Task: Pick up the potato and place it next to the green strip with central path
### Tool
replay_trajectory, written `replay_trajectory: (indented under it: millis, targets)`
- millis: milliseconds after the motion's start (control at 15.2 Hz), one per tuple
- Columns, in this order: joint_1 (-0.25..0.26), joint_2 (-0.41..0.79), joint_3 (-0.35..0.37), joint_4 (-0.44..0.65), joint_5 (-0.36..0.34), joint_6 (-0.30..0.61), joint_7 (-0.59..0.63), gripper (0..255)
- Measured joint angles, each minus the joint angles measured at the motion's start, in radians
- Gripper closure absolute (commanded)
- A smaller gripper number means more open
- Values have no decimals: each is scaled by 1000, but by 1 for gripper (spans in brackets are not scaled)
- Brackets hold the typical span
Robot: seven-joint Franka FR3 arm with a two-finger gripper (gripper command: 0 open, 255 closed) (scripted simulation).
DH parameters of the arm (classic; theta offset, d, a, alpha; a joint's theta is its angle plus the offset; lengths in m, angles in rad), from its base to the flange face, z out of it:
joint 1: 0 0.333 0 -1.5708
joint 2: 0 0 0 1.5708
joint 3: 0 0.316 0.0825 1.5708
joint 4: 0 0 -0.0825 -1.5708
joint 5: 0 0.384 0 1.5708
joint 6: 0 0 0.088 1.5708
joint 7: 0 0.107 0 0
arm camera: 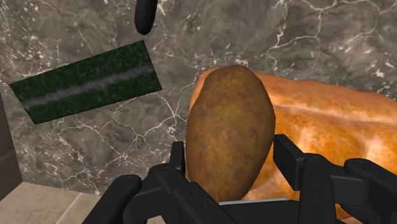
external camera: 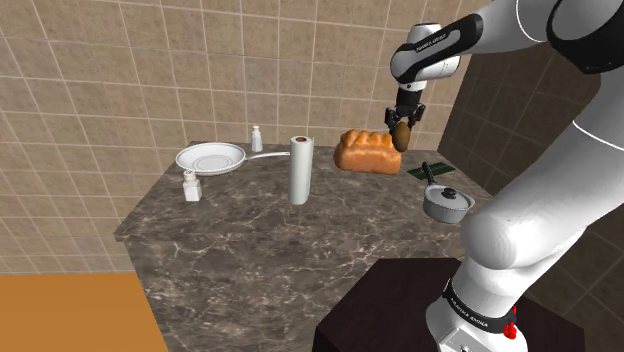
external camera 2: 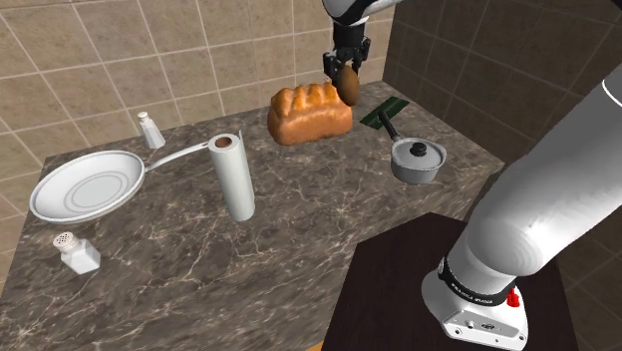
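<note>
1. Hand is clamped on the potato. The black fingers press it from both sides, and the brown potato stands lengthwise w/ most of it sticking out past the tips.
2. Potato hangs in the air, off the dark marbled table, over the end of the bread loaf that is nearer the green strip.
3. Wrist view: potato overlaps the loaf's edge. The strip lies flat on the table off to one side, apart from the potato, w/ bare marble between. The strip is dark green w/ a pale grey line down its middle.
4. Small grey pot w/ lid sits near the strip. Its black handle reaches toward the strip & seems to overlap it in the 2nd exterior view.
5. Paper towel roll stands upright around mid-table.
6. White pan is at the 2nd exterior view's left, w/ one shaker in front of it & another behind, by the tiled wall.
7. Dark stand is at the shoulder view's lower right.
</note>
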Motion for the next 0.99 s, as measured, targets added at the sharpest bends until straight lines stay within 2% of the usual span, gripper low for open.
replay_trajectory:
  millis: [462,726,990]
  targets:
    - [-53,196,-83,213,78,-3,-173,255]
    - [-96,329,-111,371,142,-34,-269,255]
    - [-161,481,-125,568,216,-82,-363,255]
